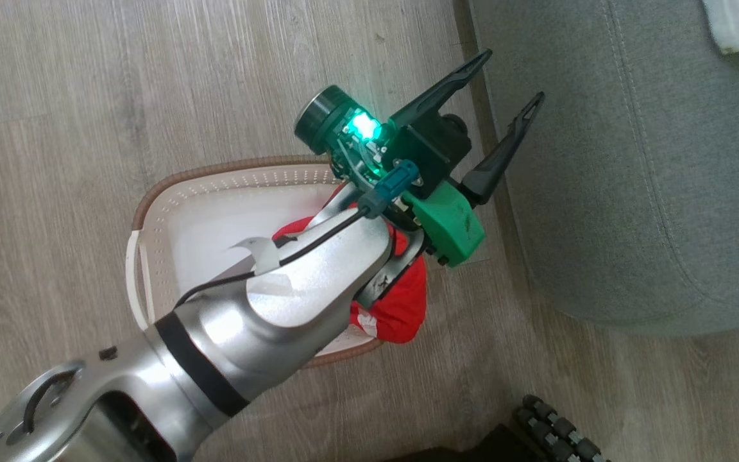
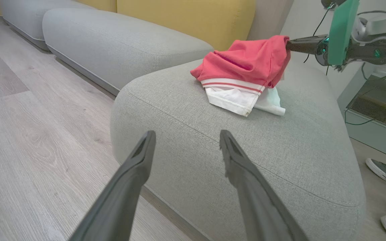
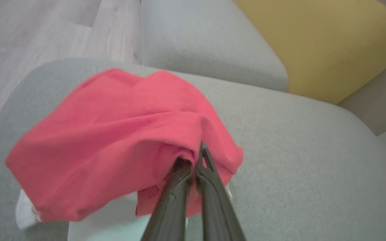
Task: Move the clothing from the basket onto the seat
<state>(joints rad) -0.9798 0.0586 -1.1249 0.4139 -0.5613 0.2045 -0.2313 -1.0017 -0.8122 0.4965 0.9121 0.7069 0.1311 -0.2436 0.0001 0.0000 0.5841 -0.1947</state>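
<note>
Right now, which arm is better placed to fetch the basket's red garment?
Likely left: the left pincer is open near the basket and red garment; the right pincer is shut on clothing on the seat.

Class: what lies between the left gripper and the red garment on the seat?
In the left wrist view, beyond the left gripper: bare seat with a stitched seam, then white cloth under the red garment.

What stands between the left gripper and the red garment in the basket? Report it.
The left arm's own wrist and forearm. The left gripper, open, points toward the seat; the red garment lies in the open-topped basket, directly beneath the left forearm.
</note>
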